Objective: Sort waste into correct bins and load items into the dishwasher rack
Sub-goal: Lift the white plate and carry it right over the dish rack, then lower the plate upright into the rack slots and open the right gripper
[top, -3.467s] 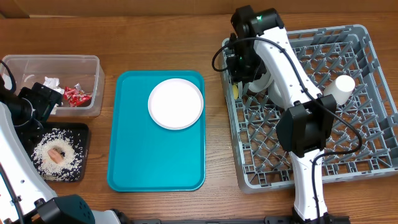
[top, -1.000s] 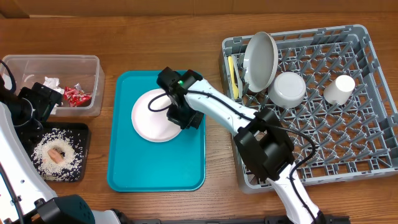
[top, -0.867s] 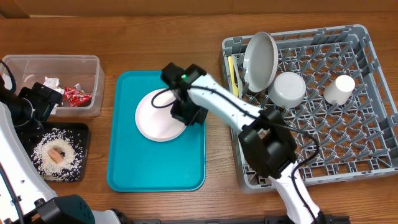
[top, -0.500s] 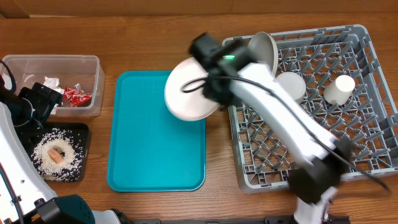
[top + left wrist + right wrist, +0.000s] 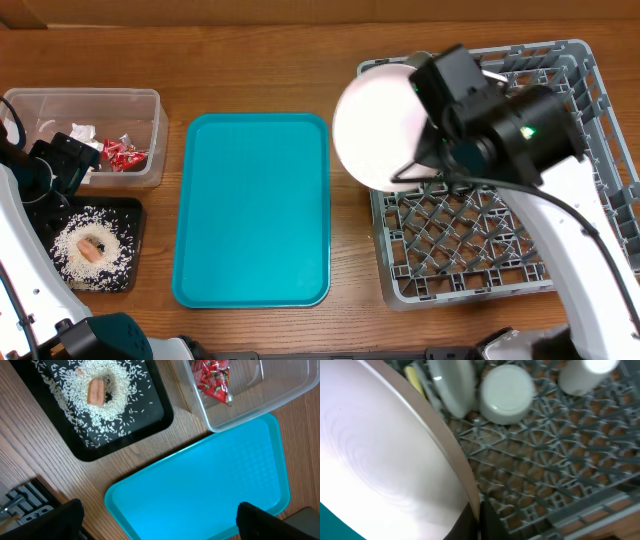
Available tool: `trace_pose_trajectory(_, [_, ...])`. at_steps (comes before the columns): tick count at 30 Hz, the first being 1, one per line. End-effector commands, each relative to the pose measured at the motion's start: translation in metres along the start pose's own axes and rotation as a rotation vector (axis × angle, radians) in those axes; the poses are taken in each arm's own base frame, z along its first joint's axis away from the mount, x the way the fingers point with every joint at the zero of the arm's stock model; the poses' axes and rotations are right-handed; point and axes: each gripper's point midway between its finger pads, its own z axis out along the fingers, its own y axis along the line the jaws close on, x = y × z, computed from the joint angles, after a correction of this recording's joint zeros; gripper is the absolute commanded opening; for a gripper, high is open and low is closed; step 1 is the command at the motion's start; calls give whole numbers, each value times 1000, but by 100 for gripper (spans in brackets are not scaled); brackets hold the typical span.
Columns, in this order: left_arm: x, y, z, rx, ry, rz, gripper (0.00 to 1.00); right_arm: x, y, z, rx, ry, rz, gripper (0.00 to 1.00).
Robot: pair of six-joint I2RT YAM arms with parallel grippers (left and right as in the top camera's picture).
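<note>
Right gripper (image 5: pixel 479 522): jaws closed on the rim of the pinkish-white plate (image 5: pixel 375 130). The plate is held tilted, clear of the teal tray (image 5: pixel 250 220), over the left edge of the dishwasher rack (image 5: pixel 470 250). Whether the plate touches the rack cannot be told.

Rack contents, seen by the right wrist camera (blurred):
- grey plate (image 5: pixel 452 385), standing on edge near the rack's left side
- yellow utensil (image 5: pixel 414 377), just beside the grey plate
- white bowl (image 5: pixel 506 387), next to the grey plate
- white cup (image 5: pixel 590 371), farther along the same row

Left gripper (image 5: pixel 159 510): jaws spread wide, nothing between them. It hangs above the table (image 5: pixel 260 60) near the left end of the teal tray.

Bins, at the table's left end:
- clear tub (image 5: pixel 140 95), holding red wrappers (image 5: pixel 215 380)
- black tray (image 5: pixel 150 422), just beside the tub, holding rice grains (image 5: pixel 115 395) scattered in a ring around an orange food square (image 5: pixel 95 391)

The teal tray lies flat between the bins and the rack.
</note>
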Motion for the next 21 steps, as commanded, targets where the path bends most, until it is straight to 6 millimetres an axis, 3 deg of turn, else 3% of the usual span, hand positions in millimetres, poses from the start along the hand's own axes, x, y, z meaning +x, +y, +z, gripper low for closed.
trace_pose_trajectory(1, [3, -1, 2, -2, 6, -3, 100, -3, -46, -6, 98, -83, 23, 4])
trace_pose_trajectory(5, [3, -1, 2, -2, 6, -3, 100, 6, -82, 4, 196, -79, 78, 4])
trace_pose_trajectory(21, [3, -1, 2, -2, 6, -3, 100, 39, -113, 54, 417, 1, 93, 4])
